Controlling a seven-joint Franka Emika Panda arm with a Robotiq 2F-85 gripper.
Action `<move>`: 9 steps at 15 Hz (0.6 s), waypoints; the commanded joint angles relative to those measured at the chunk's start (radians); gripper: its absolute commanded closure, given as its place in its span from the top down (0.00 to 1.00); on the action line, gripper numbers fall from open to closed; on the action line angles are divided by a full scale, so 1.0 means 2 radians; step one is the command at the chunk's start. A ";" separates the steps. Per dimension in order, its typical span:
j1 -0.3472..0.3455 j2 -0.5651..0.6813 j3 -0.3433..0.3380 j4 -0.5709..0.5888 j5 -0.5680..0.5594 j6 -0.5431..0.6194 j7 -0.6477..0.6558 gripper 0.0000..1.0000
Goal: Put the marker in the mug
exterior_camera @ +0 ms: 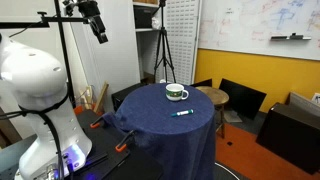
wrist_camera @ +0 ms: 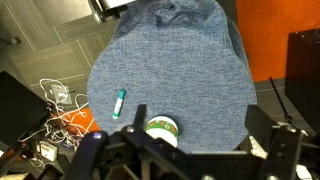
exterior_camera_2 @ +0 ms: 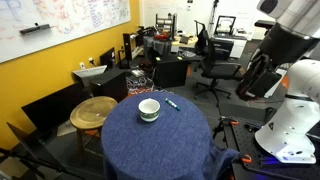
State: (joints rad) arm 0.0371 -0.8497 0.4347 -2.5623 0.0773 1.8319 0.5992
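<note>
The mug (exterior_camera: 177, 93) is a squat white cup with a green band, upright on the round table under a blue cloth (exterior_camera: 155, 118). It shows in both exterior views (exterior_camera_2: 149, 109) and low in the wrist view (wrist_camera: 163, 128). The teal marker (exterior_camera: 184, 113) lies flat on the cloth a short way from the mug, also seen in an exterior view (exterior_camera_2: 172, 103) and the wrist view (wrist_camera: 119, 101). My gripper (exterior_camera: 98, 27) hangs high above and to the side of the table, far from both. In the wrist view its fingers (wrist_camera: 190, 160) are spread wide and empty.
A round wooden stool (exterior_camera_2: 93, 112) stands beside the table. Black chairs (exterior_camera: 240, 98) and a tripod (exterior_camera: 161, 50) stand behind it. Tangled cables and an orange object (wrist_camera: 58, 112) lie on the floor by the table. Desks and office chairs (exterior_camera_2: 215, 60) fill the back.
</note>
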 commanded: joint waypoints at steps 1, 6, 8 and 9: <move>0.009 0.003 -0.007 0.001 -0.006 0.000 0.006 1.00; 0.009 0.003 -0.007 0.001 -0.006 0.000 0.006 1.00; 0.008 0.001 -0.006 0.001 -0.011 0.000 0.005 1.00; 0.007 0.000 -0.007 0.002 -0.013 -0.001 0.005 1.00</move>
State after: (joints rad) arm 0.0373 -0.8497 0.4344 -2.5623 0.0712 1.8320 0.5992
